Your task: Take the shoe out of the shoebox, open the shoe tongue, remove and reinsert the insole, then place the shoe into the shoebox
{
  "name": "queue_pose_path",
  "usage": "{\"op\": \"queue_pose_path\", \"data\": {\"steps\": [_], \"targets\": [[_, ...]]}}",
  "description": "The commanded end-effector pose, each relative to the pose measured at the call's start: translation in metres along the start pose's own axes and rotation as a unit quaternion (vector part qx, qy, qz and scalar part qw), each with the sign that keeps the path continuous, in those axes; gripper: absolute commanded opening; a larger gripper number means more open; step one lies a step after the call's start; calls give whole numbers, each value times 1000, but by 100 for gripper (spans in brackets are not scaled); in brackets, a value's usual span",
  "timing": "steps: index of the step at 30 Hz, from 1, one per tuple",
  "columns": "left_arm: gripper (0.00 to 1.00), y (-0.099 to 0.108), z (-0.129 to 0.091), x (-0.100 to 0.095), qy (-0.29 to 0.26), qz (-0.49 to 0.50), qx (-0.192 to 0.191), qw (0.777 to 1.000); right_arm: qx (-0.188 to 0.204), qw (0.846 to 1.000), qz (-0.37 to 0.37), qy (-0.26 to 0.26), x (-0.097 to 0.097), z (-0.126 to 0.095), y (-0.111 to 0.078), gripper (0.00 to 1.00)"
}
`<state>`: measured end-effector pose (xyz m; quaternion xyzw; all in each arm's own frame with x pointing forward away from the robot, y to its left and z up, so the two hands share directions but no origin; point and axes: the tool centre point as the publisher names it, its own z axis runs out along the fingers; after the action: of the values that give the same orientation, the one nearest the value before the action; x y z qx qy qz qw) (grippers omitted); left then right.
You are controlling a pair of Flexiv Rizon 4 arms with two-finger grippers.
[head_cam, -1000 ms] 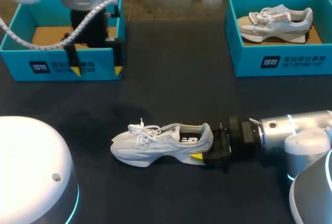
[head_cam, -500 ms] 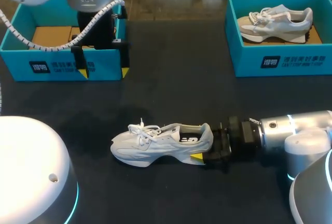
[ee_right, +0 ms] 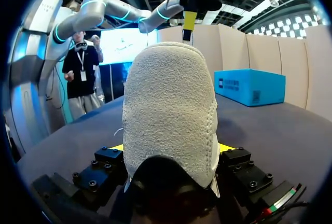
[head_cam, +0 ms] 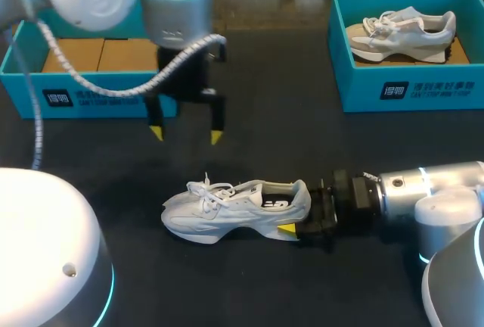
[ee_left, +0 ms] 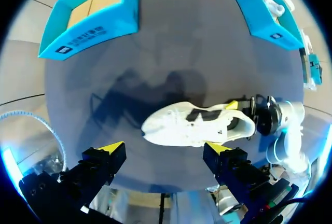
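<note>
A white lace-up shoe (head_cam: 234, 210) stands upright on the dark table, toe pointing left. My right gripper (head_cam: 299, 211) is shut on its heel, one yellow fingertip (head_cam: 287, 229) showing against its near side. In the right wrist view the grey heel (ee_right: 171, 115) fills the space between the fingers (ee_right: 116, 147). My left gripper (head_cam: 186, 135) hangs open above the table, behind the shoe's toe and apart from it. In the left wrist view the shoe (ee_left: 197, 125) lies ahead of the left gripper (ee_left: 163, 148), whose fingers hold nothing.
A teal shoebox (head_cam: 83, 96) with a bare brown floor stands at the back left. A second teal shoebox (head_cam: 408, 88) at the back right holds another pale shoe (head_cam: 401, 32). Dark tabletop (head_cam: 272, 130) lies between the boxes and the shoe.
My left arm has swung from over the left shoebox to the right and forward, toward the shoe. The right arm and the shoe have not moved.
</note>
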<state>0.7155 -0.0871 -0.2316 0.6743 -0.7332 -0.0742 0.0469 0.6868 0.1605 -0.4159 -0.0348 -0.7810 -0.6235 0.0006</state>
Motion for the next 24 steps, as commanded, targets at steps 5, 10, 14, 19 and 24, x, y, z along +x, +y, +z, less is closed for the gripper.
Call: {"op": "queue_pose_path", "data": {"steps": [5, 10, 14, 19, 24], "targets": [[100, 3, 21, 61, -23, 12, -34, 999, 1, 1000, 0, -1, 0, 3, -1, 0], [100, 3, 21, 61, -23, 12, -34, 999, 1, 1000, 0, -1, 0, 3, -1, 0], [100, 3, 21, 61, -23, 12, -34, 999, 1, 1000, 0, -1, 0, 3, -1, 0], [100, 2, 34, 70, -16, 8, -34, 999, 1, 1000, 0, -1, 0, 3, -1, 0], [100, 3, 51, 87, -11, 19, -50, 998, 1, 1000, 0, -1, 0, 3, -1, 0]]}}
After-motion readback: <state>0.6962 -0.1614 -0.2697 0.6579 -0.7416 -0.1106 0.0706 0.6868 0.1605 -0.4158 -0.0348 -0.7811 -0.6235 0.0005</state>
